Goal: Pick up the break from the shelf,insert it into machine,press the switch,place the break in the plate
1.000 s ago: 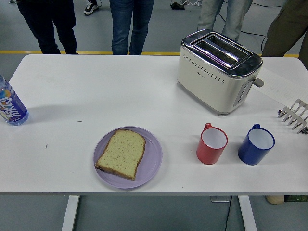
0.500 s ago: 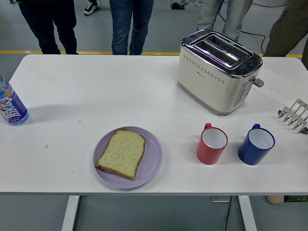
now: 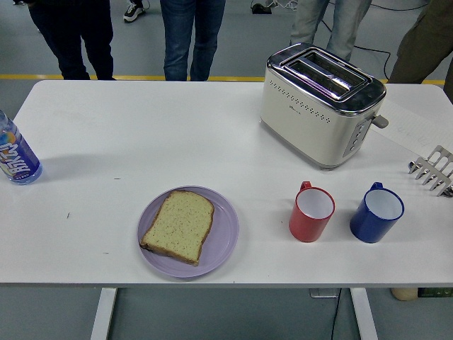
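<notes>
A white table is seen from above against a grey floor crossed by a yellow line, with the legs of several people standing along the far side. Neither robot hand is in view, so nothing can be said of the fingers; no arm enters from either edge.

The slice of bread is found lying flat on the lilac plate near the front edge, left of centre. No slice is seen on the metal rack, which is cut off at the right edge, and the slots of the toaster appear empty, its lever projecting on the right end. By this layout the task is judged to be finished, or else not begun with the bread already on its plate; which of the two cannot be told.

The slice is judged light, soft and easily crushed or torn. It would best be taken by opposite crust edges, where it is firmest, with gentle pressure; lying flat, one edge would first have to be lifted.

Right of the plate, in front of the toaster, stand a red mug and a blue mug, close together, which might be knocked by an arm from the right. A water bottle stands well apart at the left edge.
</notes>
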Action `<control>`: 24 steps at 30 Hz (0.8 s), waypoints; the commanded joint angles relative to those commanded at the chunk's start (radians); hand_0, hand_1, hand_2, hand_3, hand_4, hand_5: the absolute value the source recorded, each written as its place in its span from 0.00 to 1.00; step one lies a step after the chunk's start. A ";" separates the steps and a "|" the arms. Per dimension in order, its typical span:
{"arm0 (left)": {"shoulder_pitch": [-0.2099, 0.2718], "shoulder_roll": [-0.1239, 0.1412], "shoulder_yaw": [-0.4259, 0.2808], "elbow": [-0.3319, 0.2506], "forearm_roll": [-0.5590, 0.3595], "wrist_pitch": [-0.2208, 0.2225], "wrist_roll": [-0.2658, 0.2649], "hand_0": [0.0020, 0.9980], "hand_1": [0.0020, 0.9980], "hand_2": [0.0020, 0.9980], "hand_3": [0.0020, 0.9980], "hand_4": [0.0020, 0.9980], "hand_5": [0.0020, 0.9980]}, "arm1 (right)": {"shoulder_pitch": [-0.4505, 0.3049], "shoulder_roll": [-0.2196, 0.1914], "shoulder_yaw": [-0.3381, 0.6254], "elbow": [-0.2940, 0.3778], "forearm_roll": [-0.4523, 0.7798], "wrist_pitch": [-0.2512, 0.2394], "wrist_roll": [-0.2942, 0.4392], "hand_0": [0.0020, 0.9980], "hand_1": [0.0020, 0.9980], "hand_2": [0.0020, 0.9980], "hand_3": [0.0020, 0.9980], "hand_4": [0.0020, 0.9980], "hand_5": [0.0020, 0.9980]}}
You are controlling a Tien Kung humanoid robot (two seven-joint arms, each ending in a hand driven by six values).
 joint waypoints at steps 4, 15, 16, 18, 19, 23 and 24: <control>0.001 0.000 -0.002 0.000 0.004 0.000 0.001 0.63 0.50 0.50 0.53 0.32 0.81 | -0.001 0.000 -0.001 -0.001 0.001 -0.002 0.001 0.72 0.64 0.66 0.63 0.45 0.38; 0.004 0.000 -0.003 0.000 0.004 -0.001 0.000 0.63 0.50 0.51 0.53 0.32 0.81 | -0.002 0.002 0.004 0.001 0.004 -0.008 0.007 0.72 0.64 0.66 0.63 0.45 0.38; 0.004 0.000 -0.002 0.000 0.004 -0.001 0.000 0.63 0.50 0.51 0.53 0.32 0.81 | -0.003 0.002 0.005 0.001 0.004 -0.009 0.008 0.72 0.64 0.66 0.63 0.45 0.38; 0.003 0.000 -0.001 0.000 0.003 0.000 0.000 0.63 0.50 0.51 0.54 0.32 0.81 | -0.003 0.003 0.008 0.001 0.004 -0.009 0.009 0.72 0.64 0.66 0.63 0.44 0.38; 0.002 0.000 -0.004 0.000 0.005 -0.001 0.000 0.63 0.50 0.51 0.54 0.32 0.81 | -0.004 0.004 0.009 0.002 0.005 -0.010 0.010 0.72 0.64 0.66 0.63 0.44 0.38; 0.000 0.000 -0.008 0.000 0.009 -0.001 0.001 0.63 0.50 0.51 0.54 0.32 0.81 | -0.004 0.005 0.013 0.002 0.006 -0.013 0.012 0.72 0.64 0.66 0.63 0.44 0.38; -0.001 0.000 -0.009 0.000 0.010 -0.001 0.001 0.63 0.49 0.51 0.53 0.32 0.81 | -0.004 0.005 0.014 0.003 0.006 -0.014 0.013 0.72 0.64 0.66 0.63 0.44 0.39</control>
